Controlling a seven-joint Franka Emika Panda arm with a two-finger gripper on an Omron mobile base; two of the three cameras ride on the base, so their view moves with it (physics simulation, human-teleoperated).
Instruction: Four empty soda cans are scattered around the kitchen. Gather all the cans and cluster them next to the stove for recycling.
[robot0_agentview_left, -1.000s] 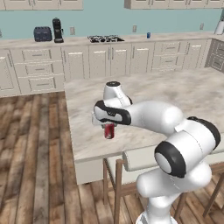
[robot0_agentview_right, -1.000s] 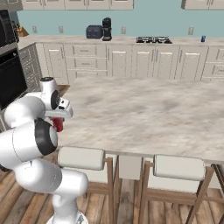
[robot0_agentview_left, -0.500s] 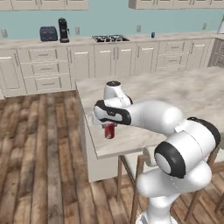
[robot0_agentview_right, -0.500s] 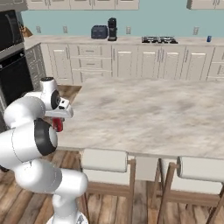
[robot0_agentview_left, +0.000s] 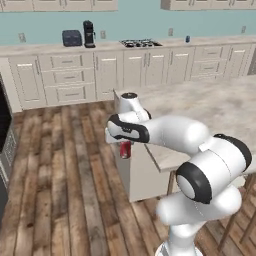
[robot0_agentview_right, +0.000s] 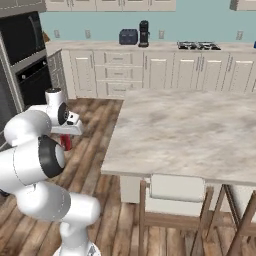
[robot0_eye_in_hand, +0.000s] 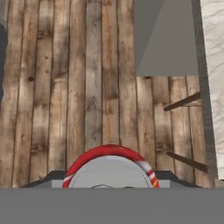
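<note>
- Red cylindrical soda can (robot0_agentview_left: 125, 149) with its silver top is hanging upright under your two-finger gripper (robot0_agentview_left: 123, 145), out over the brown wood-plank floor (robot0_agentview_left: 60, 170), just off the corner of the pale marble-look island counter (robot0_agentview_left: 210, 107).
- Your gripper's jaws are pinching that can at its upper part.
- You are looking at the flat black gas stove (robot0_agentview_left: 139, 43) well apart, on the far counter.
- A small blue can (robot0_agentview_left: 187, 38) is standing right of that stove.

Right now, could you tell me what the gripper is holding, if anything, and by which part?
The gripper holds a red soda can upright, by its upper part, hanging over the wood floor.
</note>
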